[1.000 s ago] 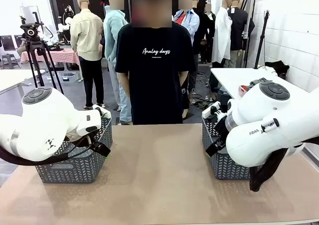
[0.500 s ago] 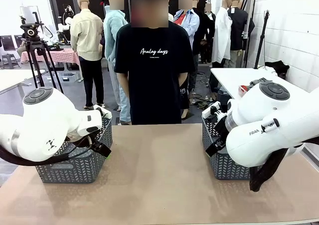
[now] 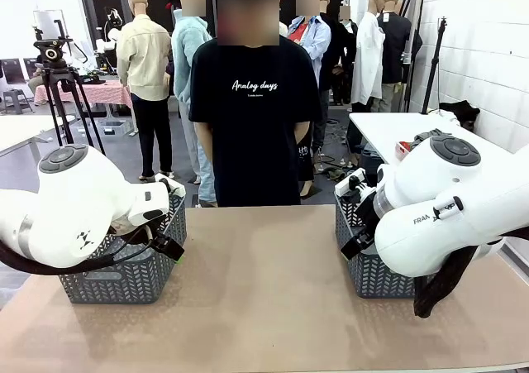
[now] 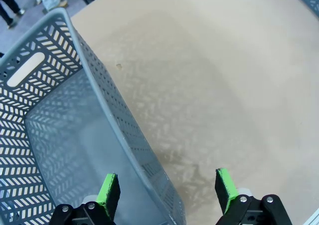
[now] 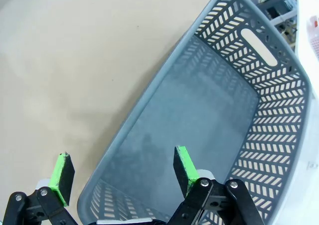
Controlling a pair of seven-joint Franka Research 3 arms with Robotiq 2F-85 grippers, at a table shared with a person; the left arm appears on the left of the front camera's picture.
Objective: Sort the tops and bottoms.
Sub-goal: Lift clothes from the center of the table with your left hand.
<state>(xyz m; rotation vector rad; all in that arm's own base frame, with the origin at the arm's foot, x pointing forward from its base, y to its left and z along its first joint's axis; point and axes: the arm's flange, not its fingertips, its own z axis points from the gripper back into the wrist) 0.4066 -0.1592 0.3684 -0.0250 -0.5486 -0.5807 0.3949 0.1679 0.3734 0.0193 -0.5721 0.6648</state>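
Front view, tops and bottoms: where they lie relative to either gripper cannot be told.
Front view, left arm (image 3: 74, 212): folded low at the near left of the table (image 3: 264, 298), with its wrist bent over the left basket (image 3: 124, 280).
Front view, right arm (image 3: 450, 216): folded low at the near right, with its wrist set over the right basket (image 3: 368, 275).
Front view, room: tan tabletop is spread between the two baskets. A person (image 3: 256, 108) is stood at the far edge, well apart from both arms.
Left wrist view, left gripper (image 4: 167, 185): the fingers are spread wide and nothing is clamped. It is pointed down astride the left basket's long rim, with one green pad (image 4: 108, 191) over the basket floor and the other over the table.
Left wrist view, room: open tabletop is seen ahead of the outer finger, and the patterned wall is seen ahead of the inner one.
Right wrist view, right gripper (image 5: 123, 165): the fingers are spread wide and nothing is clamped. It is set astride the right basket's near rim, one finger over the table and the other over the basket floor.
Right wrist view, room: tabletop is seen to the outer side, and the handle wall is seen at the basket's far end.
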